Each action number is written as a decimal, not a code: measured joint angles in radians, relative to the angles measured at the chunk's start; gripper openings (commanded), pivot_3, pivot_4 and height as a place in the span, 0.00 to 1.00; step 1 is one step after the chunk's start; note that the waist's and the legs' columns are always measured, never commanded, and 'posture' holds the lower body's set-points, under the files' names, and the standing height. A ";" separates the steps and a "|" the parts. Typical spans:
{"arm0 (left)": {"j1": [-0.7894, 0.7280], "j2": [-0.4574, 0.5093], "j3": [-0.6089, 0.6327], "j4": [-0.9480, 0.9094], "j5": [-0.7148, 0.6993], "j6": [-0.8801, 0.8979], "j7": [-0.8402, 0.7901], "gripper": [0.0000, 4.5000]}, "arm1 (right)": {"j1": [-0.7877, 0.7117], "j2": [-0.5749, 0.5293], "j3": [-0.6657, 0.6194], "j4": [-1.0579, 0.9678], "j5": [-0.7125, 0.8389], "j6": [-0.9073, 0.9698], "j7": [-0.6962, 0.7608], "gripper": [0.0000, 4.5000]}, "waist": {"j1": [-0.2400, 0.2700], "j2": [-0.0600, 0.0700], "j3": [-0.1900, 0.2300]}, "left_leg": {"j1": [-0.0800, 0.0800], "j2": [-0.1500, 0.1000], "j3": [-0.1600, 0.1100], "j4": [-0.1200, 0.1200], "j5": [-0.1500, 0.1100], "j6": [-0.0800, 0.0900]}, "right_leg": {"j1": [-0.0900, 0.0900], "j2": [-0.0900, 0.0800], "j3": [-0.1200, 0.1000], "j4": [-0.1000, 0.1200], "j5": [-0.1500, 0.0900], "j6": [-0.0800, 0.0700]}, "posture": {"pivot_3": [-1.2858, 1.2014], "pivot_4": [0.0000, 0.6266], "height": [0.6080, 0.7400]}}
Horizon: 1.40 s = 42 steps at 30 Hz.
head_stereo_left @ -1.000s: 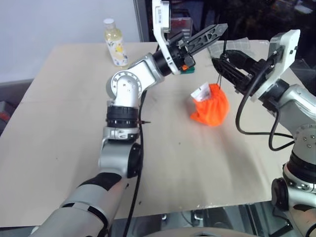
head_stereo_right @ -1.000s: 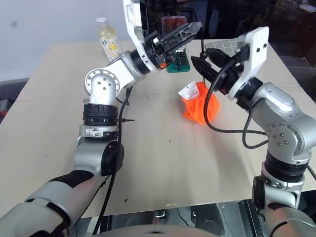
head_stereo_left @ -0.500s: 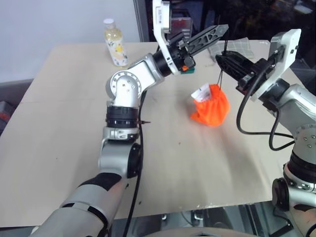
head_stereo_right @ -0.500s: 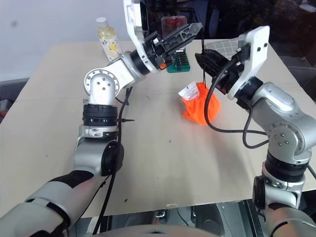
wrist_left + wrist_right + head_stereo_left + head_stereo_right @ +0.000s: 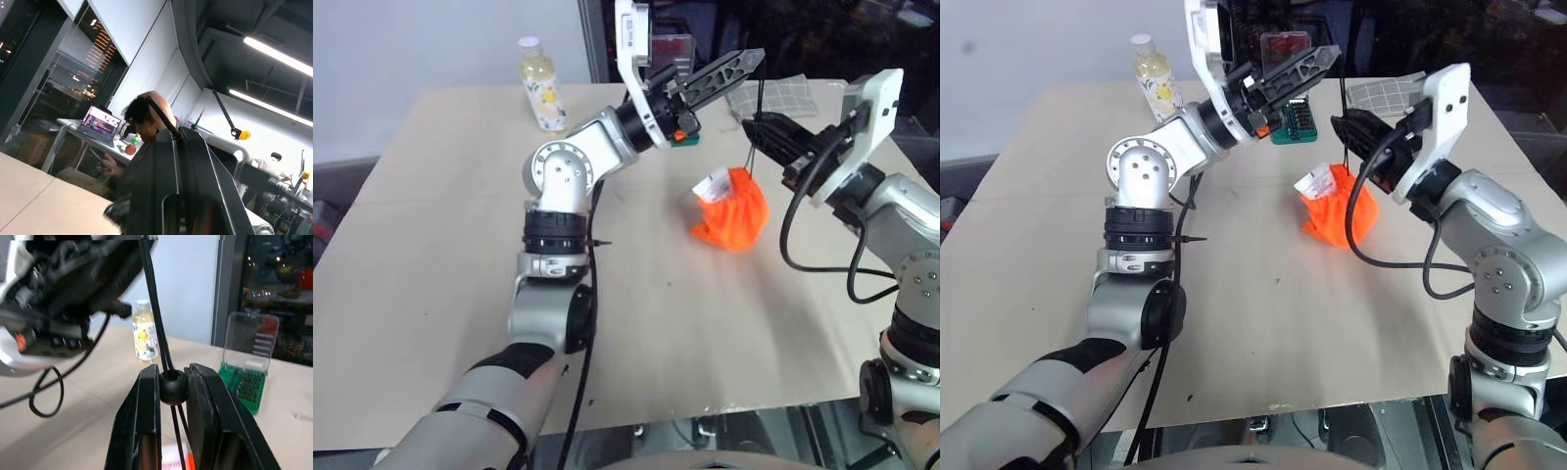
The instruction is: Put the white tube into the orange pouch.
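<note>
A yellowish bottle (image 5: 540,86) stands at the bench's (image 5: 431,255) far left. The left arm reaches up and rightward, its fingers (image 5: 744,62) pressed together on the dark cord (image 5: 761,93). Below hangs the orange pouch (image 5: 734,217), resting on the bench, the white tube (image 5: 711,183) poking from its mouth. The right fingers (image 5: 753,124) point leftward, pinching the cord's black bead (image 5: 172,386).

A clear yellowish bottle (image 5: 541,86) and a green bit case (image 5: 1293,118) stand on the table's (image 5: 440,245) far side.

No legible text — anywhere.
</note>
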 measured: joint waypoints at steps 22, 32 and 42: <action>-0.168 0.005 0.102 0.109 -0.062 -0.057 0.047 0.00 | -0.116 0.018 0.024 0.046 -0.033 -0.042 -0.066 0.06 | 0.000 0.000 0.000 | -0.001 0.000 0.000 0.000 0.000 0.000 | 0.000 0.000 -0.001 -0.002 0.000 0.000 | 0.52 0.24 1.00; -0.260 0.040 0.166 0.195 -0.097 -0.087 0.020 0.00 | -0.143 0.030 0.039 0.052 -0.033 -0.042 -0.083 0.06 | -0.001 0.000 0.000 | -0.002 0.000 0.001 -0.002 -0.001 0.001 | -0.002 0.000 -0.001 -0.004 0.000 0.000 | 0.52 0.24 1.00; -0.266 0.033 0.182 0.220 -0.108 -0.086 0.026 0.00 | -0.085 0.038 0.082 0.053 -0.041 -0.022 -0.091 0.06 | 0.000 0.000 0.000 | -0.002 0.000 0.001 -0.002 -0.001 0.001 | -0.002 0.000 -0.001 -0.004 0.000 0.000 | 0.52 0.24 1.00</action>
